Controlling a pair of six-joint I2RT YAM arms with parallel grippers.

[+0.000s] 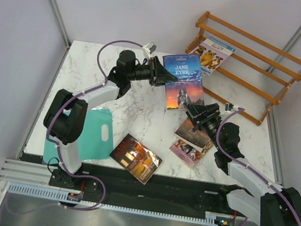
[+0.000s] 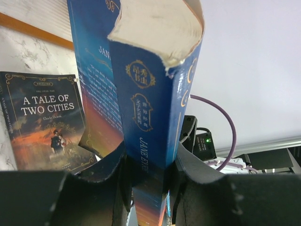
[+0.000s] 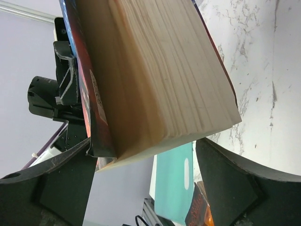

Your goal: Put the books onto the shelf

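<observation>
The white marble table (image 1: 138,117) fills the view from above. The wooden shelf (image 1: 242,76) is the next biggest thing and sits in the far corner at about 1 o'clock. The dog book (image 1: 213,55) rests on the shelf, at its left end. A teal sheet (image 1: 93,130) lies flat at about 8 o'clock, near the front edge. The Jane Eyre book (image 1: 183,82) is close to the middle of the table, a little toward 12 o'clock, just in front of the shelf. The left gripper (image 1: 165,74) comes at it from 9 o'clock. Its two fingers (image 2: 117,174) are squeezed tight on the blue spine near its middle, so it has hold of this book. The right gripper (image 1: 202,112) is at the book's near edge, toward 5 o'clock. Its fingers (image 3: 235,179) are spread wide with the pale page edges between them. There is a gap beside one finger, so it is not squeezing the book. The A Tale of Two Cities book (image 1: 193,132) lies at about 4 o'clock, partly on top of the pink-purple book (image 1: 185,151). The red-brown book (image 1: 136,158) lies alone at 6 o'clock, by the front edge.
</observation>
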